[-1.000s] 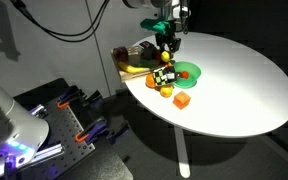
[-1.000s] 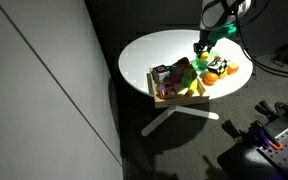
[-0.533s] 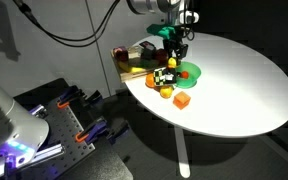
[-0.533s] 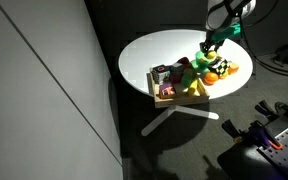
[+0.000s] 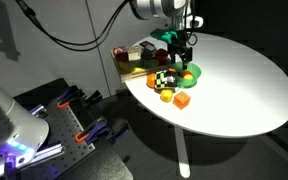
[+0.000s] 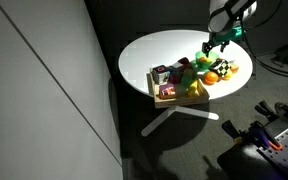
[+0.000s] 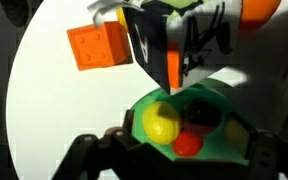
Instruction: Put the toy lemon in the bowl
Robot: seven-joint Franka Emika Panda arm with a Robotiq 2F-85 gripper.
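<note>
Table (image 5: 234,80): round, white, smooth and matte; seen whole in both exterior views (image 6: 164,50).
Tray (image 5: 122,62): brown wood, rectangular, crowded with toy food; sat at the table's edge, just beside the bowl.
Gripper (image 5: 181,55): stood at about the same height as a second before, but a little further to the side; pointed straight down over the bowl in both exterior views (image 6: 220,42).
Gripper state (image 7: 172,148): released; dark fingers (image 7: 84,150) spread wide to either side of the bowl in the wrist view, clasping nothing.
Bowl (image 7: 226,128): bright green plastic, shallow and round, glossy; rested on the table directly under the gripper (image 5: 194,70).
Block (image 7: 101,45): orange, boxy, hard-edged plastic; lay on bare table apart from the bowl, also visible in an exterior view (image 5: 182,100).
Lemon (image 7: 162,122): bright yellow, smooth plastic; lay inside the bowl's rim toward one side, no longer up between the fingers as half a second before.
Lemon axis: looked almost round from above, so long axis and pointing direction could not be told.
Red piece (image 7: 188,144): small, rounded, shiny; sat in the bowl touching or just beside the lemon.
</note>
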